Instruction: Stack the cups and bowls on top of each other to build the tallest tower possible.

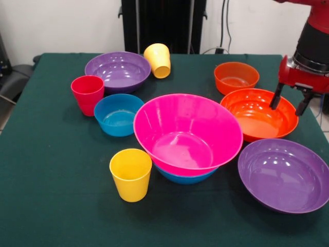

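Observation:
The big pink bowl (187, 133) sits nested in a blue bowl (185, 176) at the table's middle. A second blue bowl (117, 114) stands left of it. Two purple bowls show, one at the back left (117, 70) and one at the front right (284, 174). Two orange bowls stand at the right, a small one (236, 77) and a larger one (258, 113). A yellow cup (131, 174) stands upright in front, another (158, 60) lies tilted at the back, and a red-pink cup (88, 94) stands at the left. My gripper (290, 103) hangs open and empty over the larger orange bowl's right rim.
The green table (51, 206) carries everything. A black pedestal (163, 23) stands behind the table's far edge. Cables run down the wall at the back right.

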You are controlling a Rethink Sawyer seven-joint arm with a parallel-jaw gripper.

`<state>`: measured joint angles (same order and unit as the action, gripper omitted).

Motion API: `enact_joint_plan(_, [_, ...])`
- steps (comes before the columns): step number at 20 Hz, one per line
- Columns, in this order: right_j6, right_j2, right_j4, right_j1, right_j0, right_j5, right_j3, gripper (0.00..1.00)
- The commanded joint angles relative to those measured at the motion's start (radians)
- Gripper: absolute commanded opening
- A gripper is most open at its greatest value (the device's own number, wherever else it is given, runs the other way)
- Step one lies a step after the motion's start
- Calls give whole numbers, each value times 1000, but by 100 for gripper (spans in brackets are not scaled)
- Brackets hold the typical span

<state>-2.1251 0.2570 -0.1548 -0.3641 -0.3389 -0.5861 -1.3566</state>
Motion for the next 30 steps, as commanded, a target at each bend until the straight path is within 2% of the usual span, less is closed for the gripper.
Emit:
enact_joint_plan(1, [-184,-44,-35,36,-9,-97,82,100])
enact_joint_plan(11, [-208,-32,-55,22,-31,-110,68,100])
enact_joint_plan(18, [-257,-14,-104,21,-76,-108,29,100])
enact_joint_plan(25, [-295,-9,-150,-15,-128,-114,-46,100])
enact_joint_plan(30, [-293,11,-147,-19,-147,-119,-42,100])
